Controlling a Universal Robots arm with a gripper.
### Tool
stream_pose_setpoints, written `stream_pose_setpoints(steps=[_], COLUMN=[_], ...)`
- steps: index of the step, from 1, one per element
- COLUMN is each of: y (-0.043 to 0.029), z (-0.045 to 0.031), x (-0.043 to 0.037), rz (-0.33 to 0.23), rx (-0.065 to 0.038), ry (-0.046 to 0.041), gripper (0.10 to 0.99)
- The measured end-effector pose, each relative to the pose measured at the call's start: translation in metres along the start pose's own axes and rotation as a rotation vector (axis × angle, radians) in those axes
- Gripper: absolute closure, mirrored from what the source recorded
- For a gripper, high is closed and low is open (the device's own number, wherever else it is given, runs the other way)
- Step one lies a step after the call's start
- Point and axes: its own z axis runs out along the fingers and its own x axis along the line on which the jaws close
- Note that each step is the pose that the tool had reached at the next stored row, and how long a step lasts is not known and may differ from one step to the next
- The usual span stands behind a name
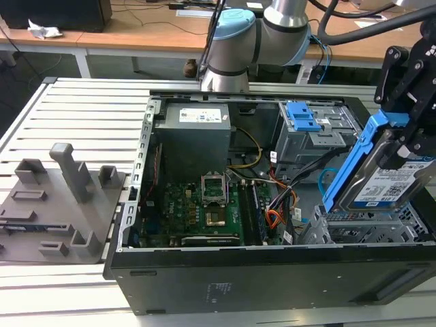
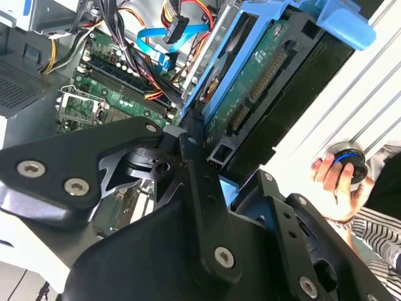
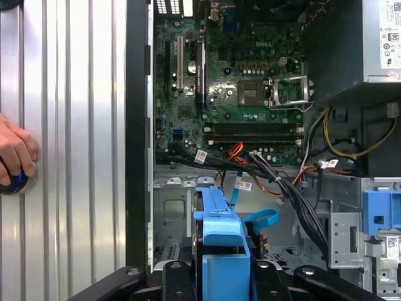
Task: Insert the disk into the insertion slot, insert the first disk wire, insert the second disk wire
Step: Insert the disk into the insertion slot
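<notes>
My gripper [image 1: 403, 144] is shut on the disk [image 1: 390, 182], a silver drive with a white label in a blue carrier frame [image 1: 351, 163]. The disk hangs tilted, its lower end just above the insertion slot [image 1: 361, 230], a perforated light-grey cage at the case's corner on the exterior view's right. In the first wrist view the carrier [image 3: 219, 241] sits over the bay floor [image 3: 172, 213]. The second disk wire [image 3: 263, 219], a thin light-blue loop, lies loose beside the bay. I cannot tell which cable in the dark bundle [image 3: 282, 185] is the first disk wire.
A taller grey cage with a blue latch [image 1: 308, 126] stands behind the slot. The motherboard [image 1: 197, 208] and power supply [image 1: 194, 133] fill part of the open case. An orange flat cable [image 1: 274, 218] lies by the board. A person's hand [image 3: 14, 153] rests on a round device outside the case.
</notes>
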Motion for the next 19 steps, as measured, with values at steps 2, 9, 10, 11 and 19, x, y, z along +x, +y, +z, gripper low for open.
stream_pose_setpoints(steps=[2, 9, 10, 11, 19], y=[-0.0002, -0.0006, -0.0007, -0.0008, -0.0013], z=[0.0034, 0.0136, 0.0157, 0.0183, 0.0297], x=[0.0004, 0.0011, 0.0012, 0.0014, 0.0019], rz=[0.000, 0.000, 0.000, 0.000, 0.000], rx=[0.000, 0.000, 0.000, 0.000, 0.000], ry=[0.0001, 0.0001, 0.0001, 0.0000, 0.0001], gripper=[0.722, 0.722, 0.722, 0.722, 0.722])
